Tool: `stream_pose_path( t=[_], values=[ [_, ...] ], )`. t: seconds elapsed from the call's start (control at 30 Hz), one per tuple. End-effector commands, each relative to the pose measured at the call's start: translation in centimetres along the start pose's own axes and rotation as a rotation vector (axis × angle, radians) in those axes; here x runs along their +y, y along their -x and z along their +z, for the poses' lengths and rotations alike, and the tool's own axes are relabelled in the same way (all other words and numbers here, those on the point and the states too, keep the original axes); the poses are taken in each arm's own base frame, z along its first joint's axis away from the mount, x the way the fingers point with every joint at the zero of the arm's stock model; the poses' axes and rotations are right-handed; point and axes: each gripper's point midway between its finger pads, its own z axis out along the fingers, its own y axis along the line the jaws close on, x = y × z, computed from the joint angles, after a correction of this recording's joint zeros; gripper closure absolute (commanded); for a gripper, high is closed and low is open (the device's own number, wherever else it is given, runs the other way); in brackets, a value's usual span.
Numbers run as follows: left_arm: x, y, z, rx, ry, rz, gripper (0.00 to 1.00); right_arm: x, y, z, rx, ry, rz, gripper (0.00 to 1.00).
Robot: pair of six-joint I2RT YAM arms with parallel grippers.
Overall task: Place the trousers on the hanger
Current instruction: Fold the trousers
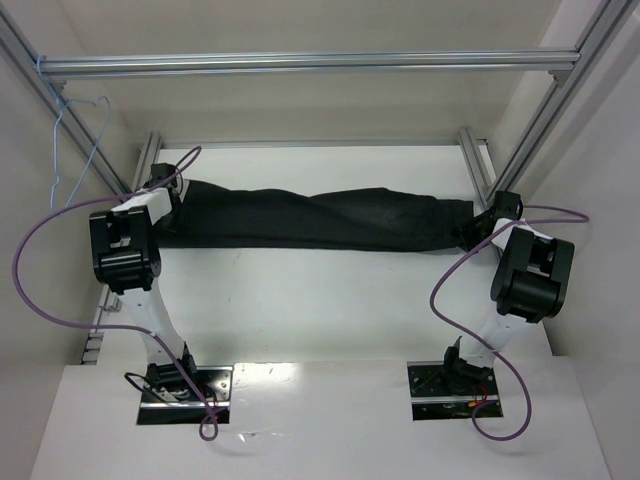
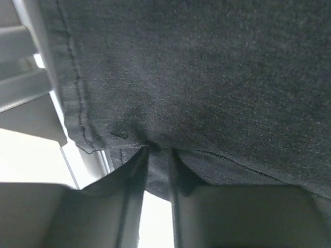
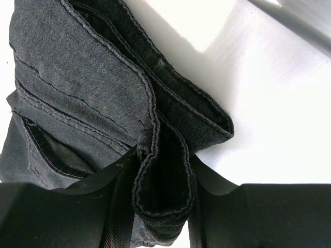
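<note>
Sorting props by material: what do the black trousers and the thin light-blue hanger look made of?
Black long trousers: woven cloth, likely cotton or denim-like, matte; visible weave, stitched seams, soft folds. Thin light-blue triangular hanger: probably coated or painted wire, judging by its thin bent outline; too small to tell the finish.

left arm (image 1: 125, 250): blocky black joint housing over a white lower link (white cap on top as well).
right arm (image 1: 530, 270): same black housing, white link below.
purple cables (image 1: 25, 290): one per arm, looping wide and running down to the base.
base plates (image 1: 215, 385): dark, glossy, rectangular.
left gripper (image 2: 158, 150): flat dull-grey fingers (image 2: 132, 196), straight inner edges.
right gripper (image 3: 163, 155): matte black, broad-shouldered body.
</note>
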Motion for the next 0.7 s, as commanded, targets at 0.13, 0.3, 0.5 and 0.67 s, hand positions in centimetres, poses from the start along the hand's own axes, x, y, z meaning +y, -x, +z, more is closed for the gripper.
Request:
stream_pose_path(
  t=[0.13,0.3,0.5,0.67],
  values=[
    [-0.1,-0.5,0.5,-0.021,0.021,-0.047,0.92,-1.1,-0.1,0.7,-0.011,-0.033,-0.031,0.6],
    [1.0,-0.6,-1.1,-0.043,0.055,-0.051,0.94,-1.0,0.0,0.7,-0.017,-0.027,-0.033,0.6],
    [1.7,2.8,-6.8,-0.187,-0.054,-0.234,0.29,-1.4,-0.4,1.2,0.003,-0.033,-0.049,0.6],
    [-0.1,4.2,-7.8,-0.208,-0.233,-0.47,0.25,-1.1,-0.4,0.9,0.016,-0.033,-0.056,0.6]
  ],
)
